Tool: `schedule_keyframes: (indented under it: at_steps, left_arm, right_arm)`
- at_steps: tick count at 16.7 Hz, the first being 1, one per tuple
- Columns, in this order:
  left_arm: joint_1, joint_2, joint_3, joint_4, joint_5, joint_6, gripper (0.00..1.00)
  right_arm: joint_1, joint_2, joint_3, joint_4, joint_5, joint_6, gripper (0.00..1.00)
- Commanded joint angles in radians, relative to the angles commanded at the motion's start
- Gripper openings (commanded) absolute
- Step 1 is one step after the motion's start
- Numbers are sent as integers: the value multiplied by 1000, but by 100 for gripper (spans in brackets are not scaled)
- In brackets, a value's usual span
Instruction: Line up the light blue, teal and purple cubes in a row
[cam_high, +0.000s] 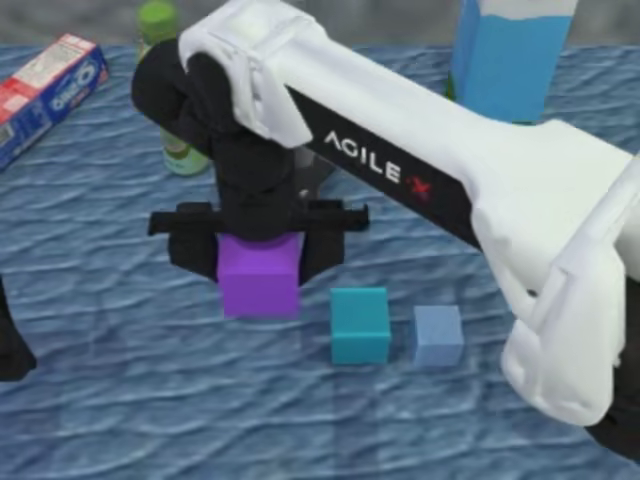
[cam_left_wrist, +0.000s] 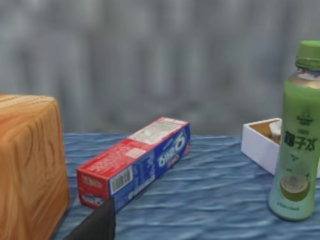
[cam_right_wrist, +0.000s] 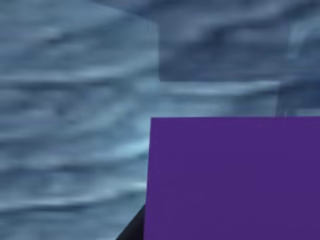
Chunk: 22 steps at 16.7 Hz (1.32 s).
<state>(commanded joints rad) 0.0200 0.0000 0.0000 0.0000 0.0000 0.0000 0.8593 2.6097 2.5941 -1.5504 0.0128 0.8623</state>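
The purple cube sits between the black fingers of my right gripper, which is shut on it, left of the other two cubes. It fills much of the right wrist view as a purple cube over the blue cloth. To its right stand the teal cube and then the smaller light blue cube, roughly in a line on the table. My left gripper is parked at the table's left edge, open. One of its dark fingers shows in the left wrist view.
An Oreo cookie box lies at the back left, with a green bottle beside it. A tall blue carton stands at the back right. The left wrist view also shows a wooden block and a white tray.
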Motion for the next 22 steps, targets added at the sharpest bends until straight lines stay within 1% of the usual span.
schedule_keyframes:
  at_steps: [2,9,11,17,22]
  left_arm:
    - [0,0,0,0,0,0,100]
    - [0,0,0,0,0,0,100]
    - [0,0,0,0,0,0,100]
    - [0,0,0,0,0,0,100]
    - [0,0,0,0,0,0,100]
  right_arm:
    - [33,21,39,-18,3,38,0]
    - [34,16,24,-1,1,41,0]
    - [33,7,-34,53,0,42,0]
    - [37,-20,-296,273,2,44,0]
    - [39,-23,-323,300,2,45,0]
